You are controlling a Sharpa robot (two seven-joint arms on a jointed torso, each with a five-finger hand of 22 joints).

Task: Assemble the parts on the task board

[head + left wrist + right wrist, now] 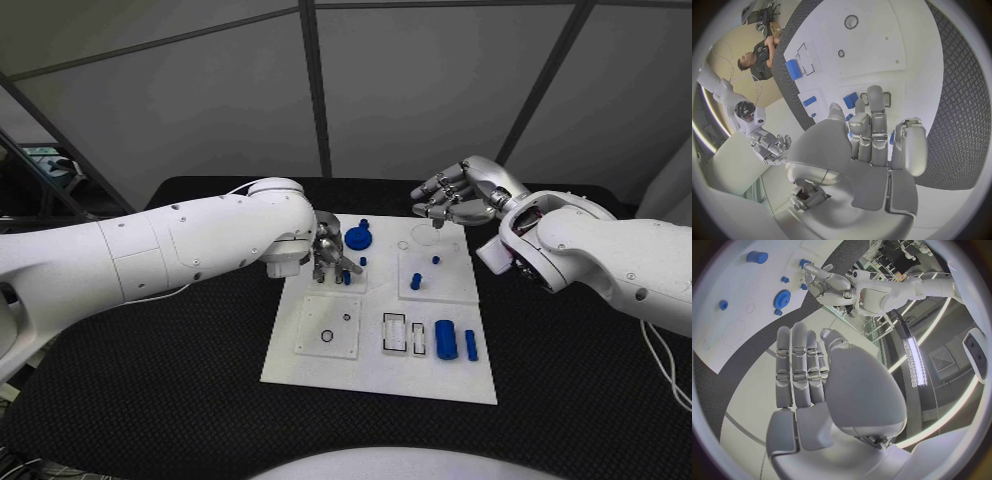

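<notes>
The white task board (378, 370) lies mid-table. On its far half are a blue gear (359, 238) and upright blue pegs (417, 281). Two blue cylinders (446, 339) lie near its right edge. My left hand (329, 262) reaches down onto the board beside the gear. In the left wrist view a small blue part (892, 138) shows beyond the fingers of the empty left hand (873, 137). My right hand (459, 196) hovers above the board's far edge, holding nothing. The right wrist view shows the right hand (811, 375) with an empty palm, and the gear (782, 298).
Two rectangular slots (392, 333) and two small dark rings (346, 320) mark the board's near half. Black textured table (159, 380) surrounds the board. A grey panel wall stands behind the table.
</notes>
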